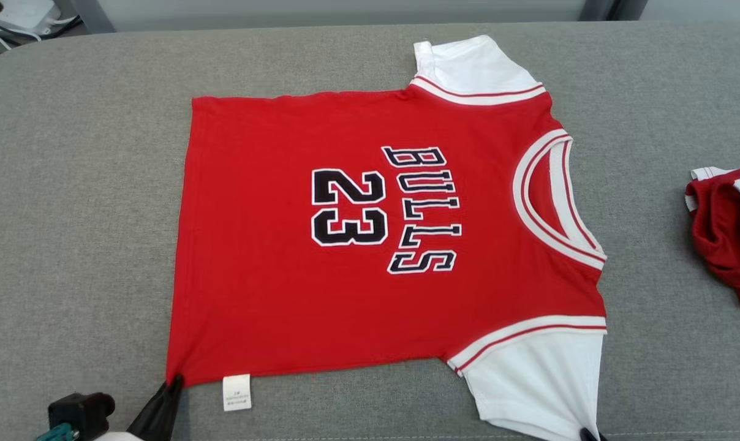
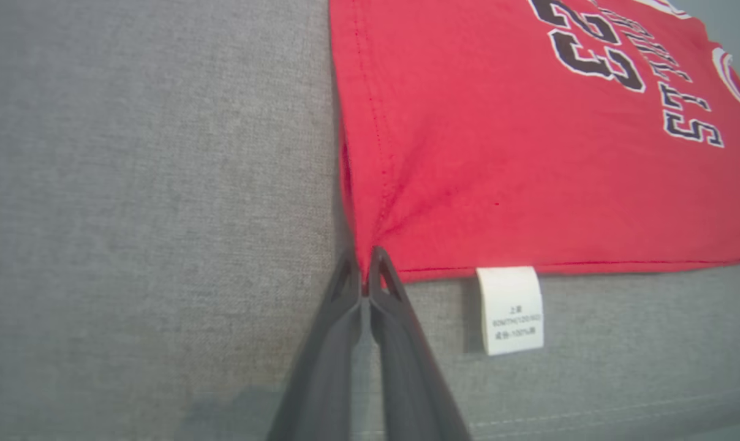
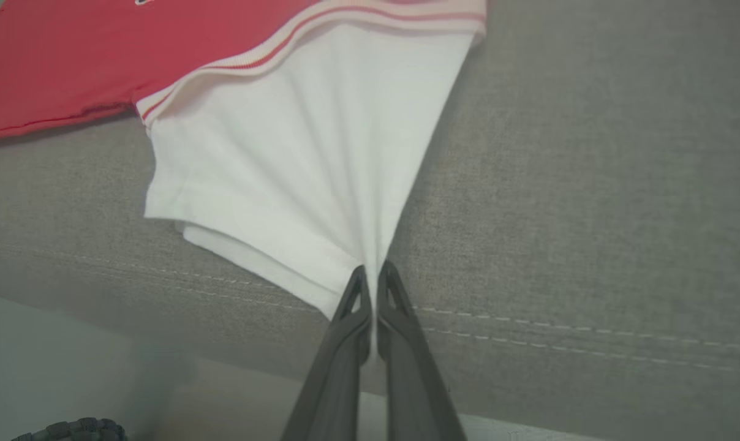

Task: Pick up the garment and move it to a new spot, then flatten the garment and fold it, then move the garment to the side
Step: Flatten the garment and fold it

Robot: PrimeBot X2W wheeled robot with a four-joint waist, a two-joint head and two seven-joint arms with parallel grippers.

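Both pinch garment (image 1: pixel 253 275): left fingers (image 2: pixel 330 343) hem (image 2: pixel 376 226), right fingers (image 3: pixel 339 355) sleeve (image 3: pixel 284 171).

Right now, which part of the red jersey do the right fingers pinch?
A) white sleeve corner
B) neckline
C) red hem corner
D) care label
A: the right fingers are shut on the white sleeve of the red jersey, its cloth fanning from them.

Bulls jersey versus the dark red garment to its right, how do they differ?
The Bulls jersey lies spread flat mid-cushion; the dark red garment sits crumpled at the head view's right edge. The jersey is bright red, the other darker. The left gripper and right gripper pinch the jersey's near hem corner and white sleeve; the dark red garment is untouched. Both are red with white trim on the grey cushion.
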